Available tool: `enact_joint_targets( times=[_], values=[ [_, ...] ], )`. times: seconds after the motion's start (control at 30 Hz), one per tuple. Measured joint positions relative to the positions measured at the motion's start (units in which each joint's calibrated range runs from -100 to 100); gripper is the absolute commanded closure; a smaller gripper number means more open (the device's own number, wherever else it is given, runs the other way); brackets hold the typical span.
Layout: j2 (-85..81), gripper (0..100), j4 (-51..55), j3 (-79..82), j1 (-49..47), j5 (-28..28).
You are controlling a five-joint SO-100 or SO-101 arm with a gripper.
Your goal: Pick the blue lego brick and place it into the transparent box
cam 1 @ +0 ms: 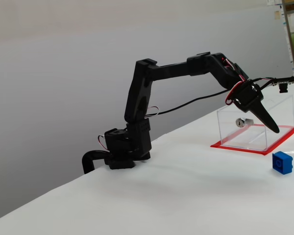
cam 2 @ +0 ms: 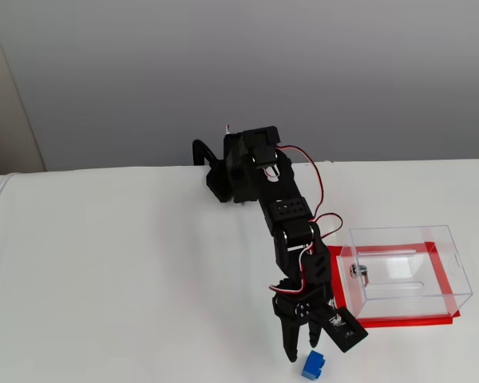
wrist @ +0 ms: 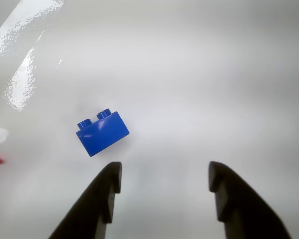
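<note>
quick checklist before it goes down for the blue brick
1. Gripper open: ok, fingers partly open in the wrist view.
2. Brick free on the table, nothing touching it: ok.
3. Brick between the fingers: not ok, it sits ahead and left of the gap in the wrist view.
4. Gripper at brick height: not ok, it hangs above the table in a fixed view.
5. Box open on top: cannot tell.
6. Box clear of the brick: ok, apart in a fixed view.

My arm (cam 1: 166, 68) is stretched forward from its base, wrist pitched down. I see the gripper (wrist: 162, 180) hanging above the table, its two fingers partly open, nothing between them.
</note>
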Motion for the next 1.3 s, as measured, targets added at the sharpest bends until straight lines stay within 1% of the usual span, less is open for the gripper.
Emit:
enact_joint_targets(
  times=[0.1,0.33,0.53,0.67,0.93,1.13,1.23,1.3],
  values=[
    [0.0,70,0.0,0.0,-1.3,0.2],
    [2.1,70,0.0,-0.1,-3.6,0.0],
    [4.1,70,0.0,-1.2,-5.9,-3.8],
    [5.0,70,0.0,-4.9,-6.8,-8.5],
    [5.1,70,0.0,-7.1,-7.1,-23.6],
    [5.1,70,0.0,-7.1,-7.2,-33.9],
    [5.1,70,0.0,-7.1,-6.9,-38.2],
    [5.1,70,0.0,-7.1,-6.6,-39.9]
  ],
)
